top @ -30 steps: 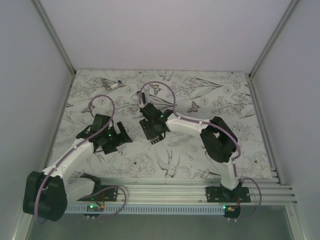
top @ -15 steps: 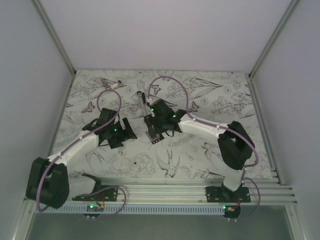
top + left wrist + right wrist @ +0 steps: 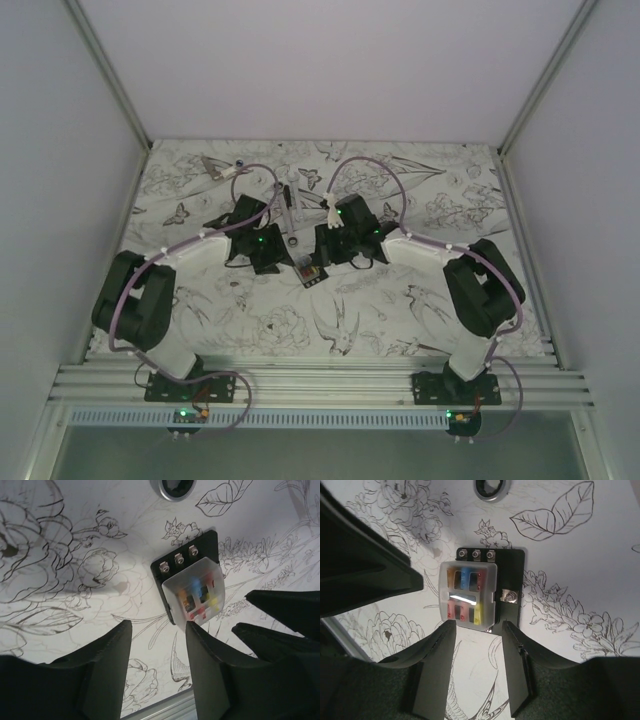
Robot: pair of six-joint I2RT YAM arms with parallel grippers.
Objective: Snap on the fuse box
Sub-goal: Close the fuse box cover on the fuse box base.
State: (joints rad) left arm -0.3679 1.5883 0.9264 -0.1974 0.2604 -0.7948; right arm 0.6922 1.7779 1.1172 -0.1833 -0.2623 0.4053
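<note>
Both open, empty: fuse box (image 3: 480, 592) just ahead of right gripper (image 3: 479, 629), centred on gap; left gripper (image 3: 159, 632) beside it.

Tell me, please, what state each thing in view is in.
fuse box: flat on the table, clear cover on top, fuses inside.
left gripper: open, empty.
right gripper: open, empty, close over the fuse box.
metal ring: lying flat, apart from the fuse box.

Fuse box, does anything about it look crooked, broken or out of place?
Nothing clearly stands out. The fuse box lies flat on the table, its clear cover roughly square over the coloured fuses. Whether that cover is fully clicked down cannot be told.
</note>
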